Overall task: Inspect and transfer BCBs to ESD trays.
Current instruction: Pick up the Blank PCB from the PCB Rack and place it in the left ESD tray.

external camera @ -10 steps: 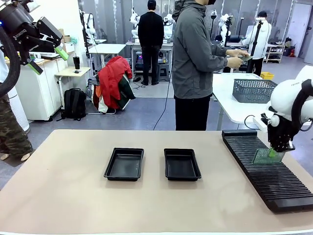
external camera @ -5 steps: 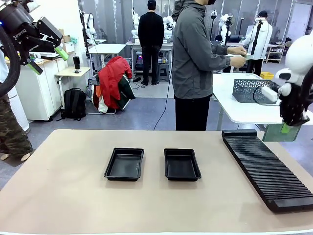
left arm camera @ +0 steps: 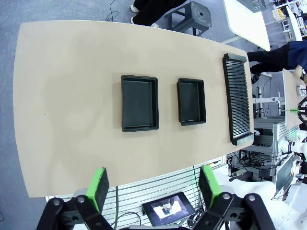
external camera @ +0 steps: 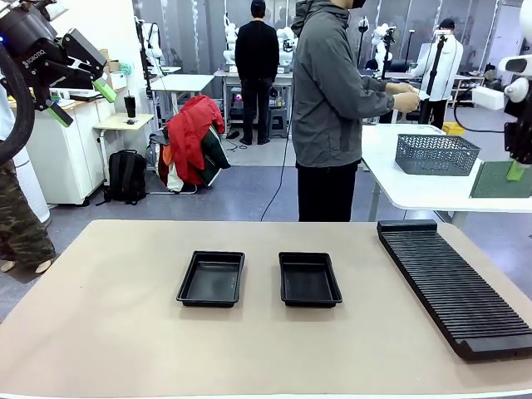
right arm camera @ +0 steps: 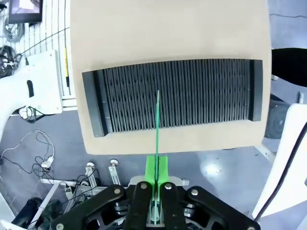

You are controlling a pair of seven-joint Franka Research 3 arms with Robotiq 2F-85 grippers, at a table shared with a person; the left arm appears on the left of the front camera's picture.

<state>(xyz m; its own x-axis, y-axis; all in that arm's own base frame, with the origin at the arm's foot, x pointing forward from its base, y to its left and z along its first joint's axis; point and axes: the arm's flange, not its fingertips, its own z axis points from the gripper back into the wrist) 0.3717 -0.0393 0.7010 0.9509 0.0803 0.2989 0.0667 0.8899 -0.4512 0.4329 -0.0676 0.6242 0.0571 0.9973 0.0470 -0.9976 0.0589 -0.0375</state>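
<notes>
One BCB (external camera: 495, 181) hangs high above the rack (external camera: 453, 287), pinched at its top edge by the right gripper (external camera: 516, 170). It looks thin, light, stiff and probably fragile, so edges only. Left gripper (external camera: 81, 102) is spread wide, holding nothing. ESD trays (external camera: 211, 298) sit mid-table.

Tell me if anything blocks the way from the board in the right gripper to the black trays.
Nothing visible. The right gripper holds the BCB above the rack; bare table lies between the rack and both ESD trays, which are empty.
</notes>
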